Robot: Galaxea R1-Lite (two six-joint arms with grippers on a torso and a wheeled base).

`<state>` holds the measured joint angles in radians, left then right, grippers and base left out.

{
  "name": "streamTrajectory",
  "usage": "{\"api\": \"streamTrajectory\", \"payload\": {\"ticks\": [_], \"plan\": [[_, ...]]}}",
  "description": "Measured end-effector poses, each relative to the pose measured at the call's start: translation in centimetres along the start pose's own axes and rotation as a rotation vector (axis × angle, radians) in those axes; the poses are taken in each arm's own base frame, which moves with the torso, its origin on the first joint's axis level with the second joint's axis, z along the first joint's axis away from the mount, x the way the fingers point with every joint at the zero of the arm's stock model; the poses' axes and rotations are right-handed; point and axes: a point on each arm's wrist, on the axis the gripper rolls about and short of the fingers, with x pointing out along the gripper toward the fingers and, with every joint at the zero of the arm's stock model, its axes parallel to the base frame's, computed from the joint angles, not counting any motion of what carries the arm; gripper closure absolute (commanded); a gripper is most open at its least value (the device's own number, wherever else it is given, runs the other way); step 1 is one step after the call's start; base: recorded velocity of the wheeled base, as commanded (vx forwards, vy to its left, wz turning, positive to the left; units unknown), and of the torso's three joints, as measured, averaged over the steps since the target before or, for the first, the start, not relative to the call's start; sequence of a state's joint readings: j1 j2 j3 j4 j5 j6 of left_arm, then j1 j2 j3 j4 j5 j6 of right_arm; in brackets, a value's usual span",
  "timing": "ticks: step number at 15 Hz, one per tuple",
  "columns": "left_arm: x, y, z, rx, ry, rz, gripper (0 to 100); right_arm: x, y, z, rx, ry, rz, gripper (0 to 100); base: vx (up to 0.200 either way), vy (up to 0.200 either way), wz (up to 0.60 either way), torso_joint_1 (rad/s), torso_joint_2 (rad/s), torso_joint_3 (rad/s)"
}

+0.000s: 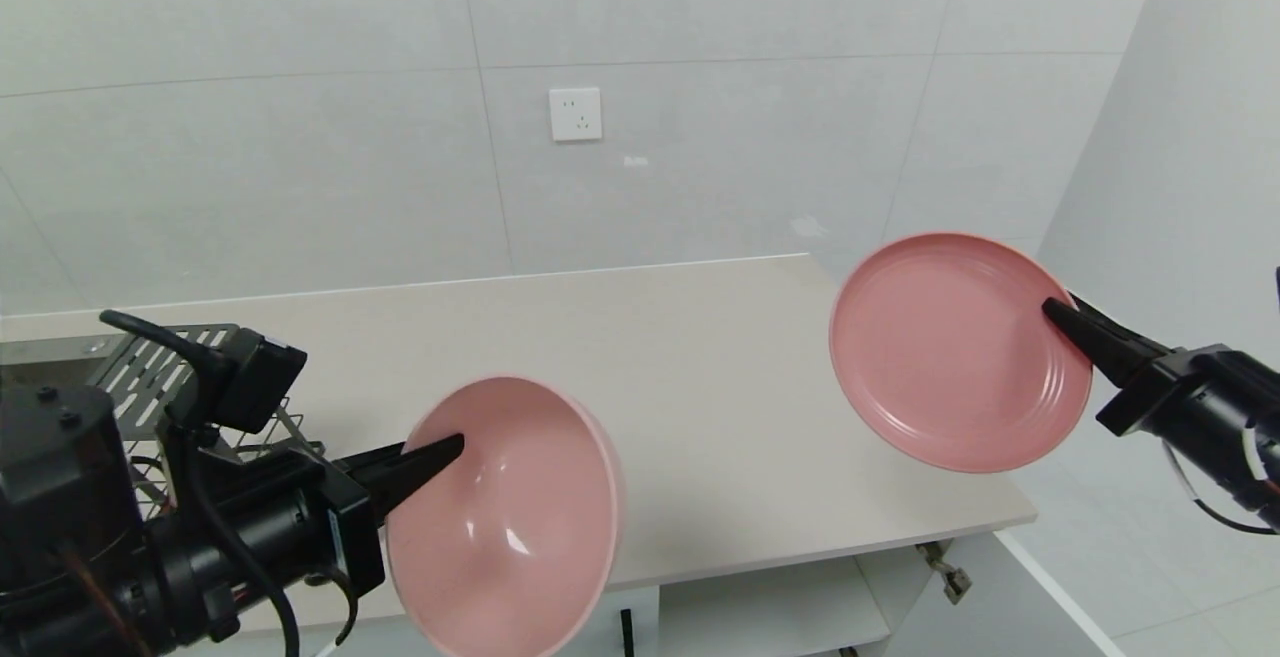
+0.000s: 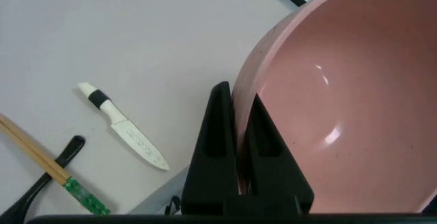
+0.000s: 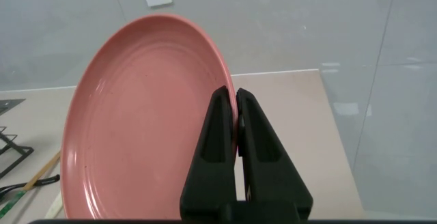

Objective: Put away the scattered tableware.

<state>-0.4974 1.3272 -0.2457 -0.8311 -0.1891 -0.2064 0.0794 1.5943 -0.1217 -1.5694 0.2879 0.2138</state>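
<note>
You have one pink bowl and one pink plate, both lifted off the countertop. The left gripper is clamped on the bowl's rim, one finger inside and one outside. It holds the bowl tipped on its side over the countertop's front edge, the glossy inside bare. The right gripper pinches the plate's rim and holds it tilted above the countertop's right end. On the countertop near the bowl lie one white knife with a black band, one pair of chopsticks and one black-handled utensil. One wire rack stands at the countertop's left end; you cannot tell its contents.
</note>
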Motion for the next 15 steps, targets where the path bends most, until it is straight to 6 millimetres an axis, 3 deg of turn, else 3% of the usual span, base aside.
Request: {"api": "streamTrajectory", "payload": {"ticks": [4,8,15], "plan": [[-1.6,-0.1,-2.2,0.032,0.045,-0.05,100,-0.1,0.8,0.1,-0.003,-0.002,0.035,100,0.0,0.0,0.0,0.0,0.0,0.0],[-2.5,1.3,-1.2,0.124,-0.097,0.045,100,-0.3,1.5,0.4,-0.01,-0.018,0.07,100,0.0,0.0,0.0,0.0,0.0,0.0],[-4.2,2.3,-0.9,0.156,-0.245,0.134,100,-0.4,2.3,0.1,-0.023,-0.008,0.106,100,-0.2,0.0,0.0,0.0,0.0,0.003]]}}
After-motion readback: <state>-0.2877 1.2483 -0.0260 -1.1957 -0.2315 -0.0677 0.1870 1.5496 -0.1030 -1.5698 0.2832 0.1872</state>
